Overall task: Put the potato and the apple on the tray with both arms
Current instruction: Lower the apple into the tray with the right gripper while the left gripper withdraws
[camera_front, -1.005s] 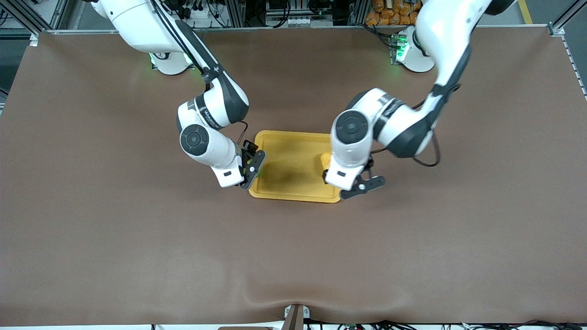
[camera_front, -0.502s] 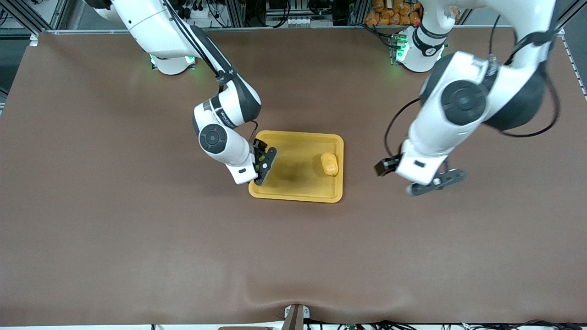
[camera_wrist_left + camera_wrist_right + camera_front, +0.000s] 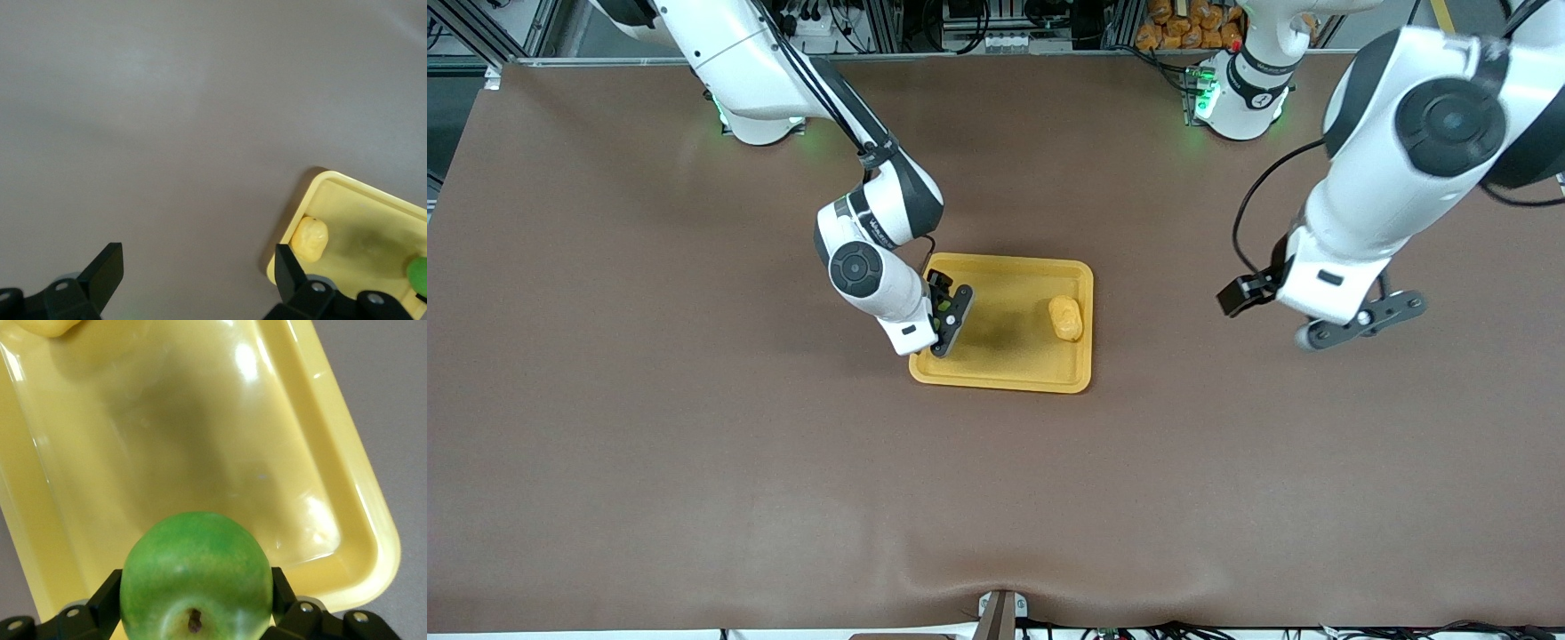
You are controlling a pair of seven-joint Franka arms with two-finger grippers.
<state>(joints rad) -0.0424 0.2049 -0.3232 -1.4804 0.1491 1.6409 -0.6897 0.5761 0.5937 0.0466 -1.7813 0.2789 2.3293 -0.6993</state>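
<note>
apple over the tray, potato already down

the right gripper [image 3: 945, 313] hangs over the tray [image 3: 1005, 378] at the end toward the right arm, pinching the apple [image 3: 197, 577] between its fingers, stem dimple facing the wrist camera. the potato [image 3: 1065, 318] lies on the tray at the end toward the left arm, well apart from the apple. the left gripper [image 3: 1360, 320] is spread wide and empty, up over bare bench [image 3: 694, 444] toward the left arm's end, still moving up and away from the tray.

the step in hand looks like the apple's release. a round fruit will likely roll, so it seems best to lower until it nearly touches the tray floor, inside the rim, then part the fingers gently and lift straight up. keep it clear of the potato.
</note>
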